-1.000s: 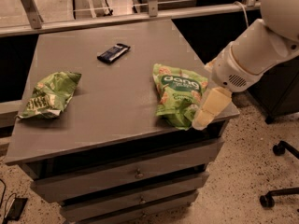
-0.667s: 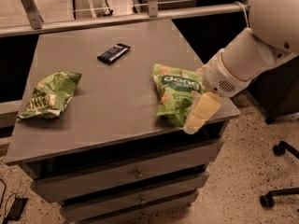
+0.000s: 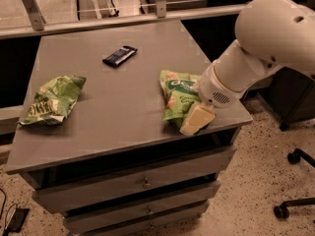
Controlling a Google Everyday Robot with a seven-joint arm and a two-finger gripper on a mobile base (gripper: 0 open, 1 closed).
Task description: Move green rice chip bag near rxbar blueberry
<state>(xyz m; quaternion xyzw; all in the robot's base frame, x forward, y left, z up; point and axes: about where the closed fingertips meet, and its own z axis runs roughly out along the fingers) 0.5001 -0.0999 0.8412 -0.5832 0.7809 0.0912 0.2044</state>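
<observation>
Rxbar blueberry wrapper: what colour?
Rxbar blueberry: dark blue-black, pale markings, camera view; gripper at green rice chip bag.

A second green bag [image 3: 51, 100] with yellowish lettering is lying near the gray drawer table's [image 3: 118, 127] left edge; chair casters [image 3: 294, 157] are resting on the floor right of it.

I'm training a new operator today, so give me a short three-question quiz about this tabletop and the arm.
1. True or false: the rxbar blueberry lies on the green rice chip bag.
2. How many green bags are on the table?
3. Where is the pincer? A) at the green rice chip bag's near end B) above the rxbar blueberry C) beyond the table's left edge
Key: 1 false; 2 two; 3 A.
</observation>
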